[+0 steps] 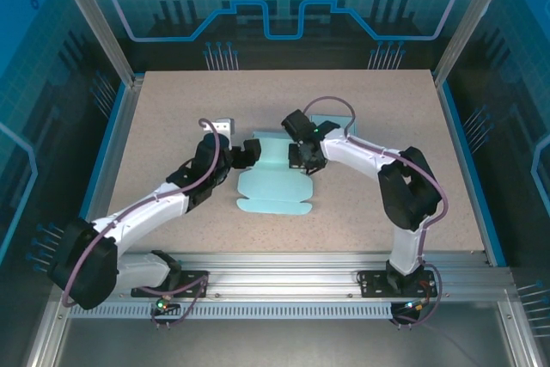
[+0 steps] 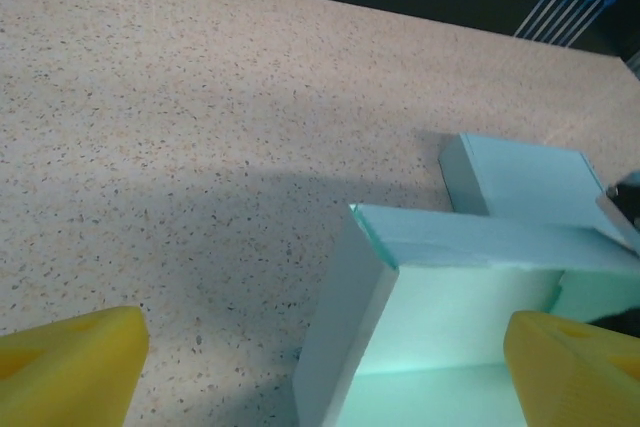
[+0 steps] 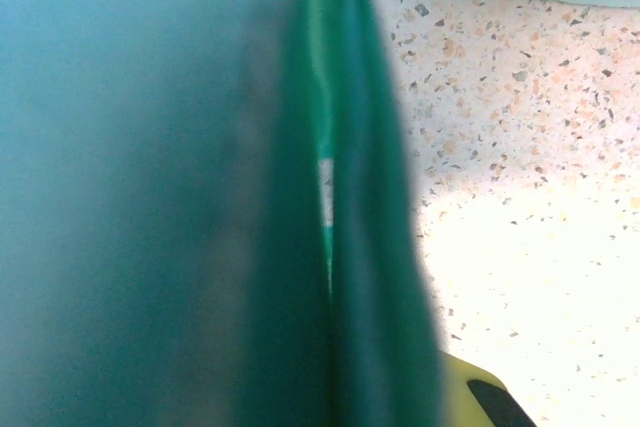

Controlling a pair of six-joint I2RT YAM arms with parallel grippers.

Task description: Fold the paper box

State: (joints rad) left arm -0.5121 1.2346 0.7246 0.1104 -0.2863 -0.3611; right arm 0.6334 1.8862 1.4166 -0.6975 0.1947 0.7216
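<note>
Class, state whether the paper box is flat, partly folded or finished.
Partly folded: the box has walls standing up; its near flap lies flat.

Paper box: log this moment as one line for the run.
paper box: partly folded, side wall raised | left gripper: open, astride that wall | right gripper: at box's right side, grip unclear

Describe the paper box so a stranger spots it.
At the middle of the speckled table lies the box: pale teal card, partly folded. Its flat, round-cornered flap points toward the near edge, unlike the smaller teal piece behind.
</note>
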